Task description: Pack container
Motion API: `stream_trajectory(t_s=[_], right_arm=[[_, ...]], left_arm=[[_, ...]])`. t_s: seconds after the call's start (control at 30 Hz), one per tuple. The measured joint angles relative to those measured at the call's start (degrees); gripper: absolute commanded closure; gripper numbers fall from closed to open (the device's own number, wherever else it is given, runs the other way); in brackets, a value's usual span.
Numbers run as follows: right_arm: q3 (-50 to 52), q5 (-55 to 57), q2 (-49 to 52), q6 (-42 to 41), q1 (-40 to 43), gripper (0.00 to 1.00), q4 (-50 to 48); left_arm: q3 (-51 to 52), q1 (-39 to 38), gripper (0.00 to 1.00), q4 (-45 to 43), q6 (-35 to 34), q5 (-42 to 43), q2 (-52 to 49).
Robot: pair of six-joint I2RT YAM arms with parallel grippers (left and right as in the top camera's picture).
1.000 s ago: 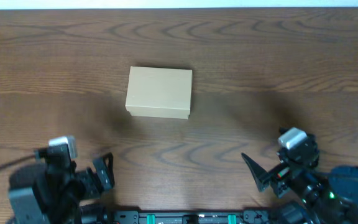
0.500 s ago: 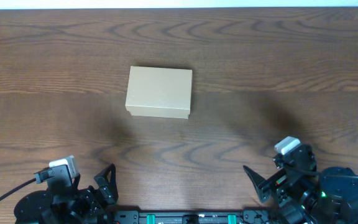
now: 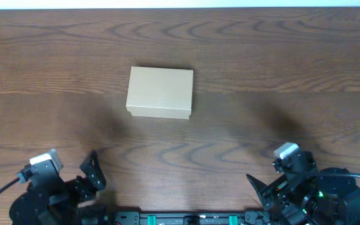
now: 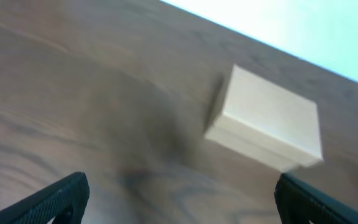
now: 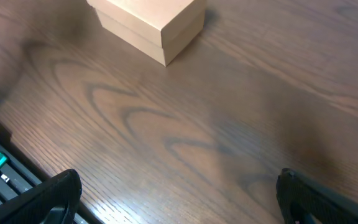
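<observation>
The container (image 3: 160,92) is a small plain tan cardboard box with its flap lid shut, on the wood table left of middle. It also shows in the left wrist view (image 4: 266,120) and at the top of the right wrist view (image 5: 151,23). My left gripper (image 3: 91,177) is open and empty at the front left edge, far from the box; its fingertips frame bare table (image 4: 179,202). My right gripper (image 3: 262,190) is open and empty at the front right edge, its fingertips also over bare table (image 5: 179,196).
The dark wood table (image 3: 280,75) carries only the box. A black rail with green clips (image 3: 186,219) runs along the front edge between the arm bases. A pale wall (image 4: 303,25) lies beyond the far edge.
The right arm has drawn back toward the front edge and down, the left one only swinging left. The box has not moved.
</observation>
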State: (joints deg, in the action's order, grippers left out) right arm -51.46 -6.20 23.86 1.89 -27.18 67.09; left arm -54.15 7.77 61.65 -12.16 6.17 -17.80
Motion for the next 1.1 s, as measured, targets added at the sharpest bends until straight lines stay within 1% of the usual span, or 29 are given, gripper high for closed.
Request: stream_trajectory(t_s=[0.17,0.27,0.47,0.7,0.9,1.1], right_arm=[[0.0,0.0,0.0,0.0,0.0,0.01,0.0],[0.0,0.0,0.0,0.0,0.0,0.01,0.0],[0.1,0.0,0.0,0.0,0.0,0.01,0.0],[0.1,0.0,0.0,0.0,0.0,0.01,0.0],[0.1,0.0,0.0,0.0,0.0,0.01,0.0],[0.1,0.0,0.0,0.0,0.0,0.0,0.0]], left_arm=[[6.4,0.0,0.05,-7.4,0.0,-3.2,1.8],[12.2,0.0,0.05,-10.9,0.0,-3.8,5.3],[23.9,-1.3,0.05,-14.7,0.0,-4.3,12.9],[34.9,-3.0,0.05,-17.6,0.0,-4.7,16.6],[40.8,-3.9,0.04,-20.8,0.2,-4.9,17.0],[43.4,-5.9,0.05,-21.5,3.0,-4.9,17.0]])
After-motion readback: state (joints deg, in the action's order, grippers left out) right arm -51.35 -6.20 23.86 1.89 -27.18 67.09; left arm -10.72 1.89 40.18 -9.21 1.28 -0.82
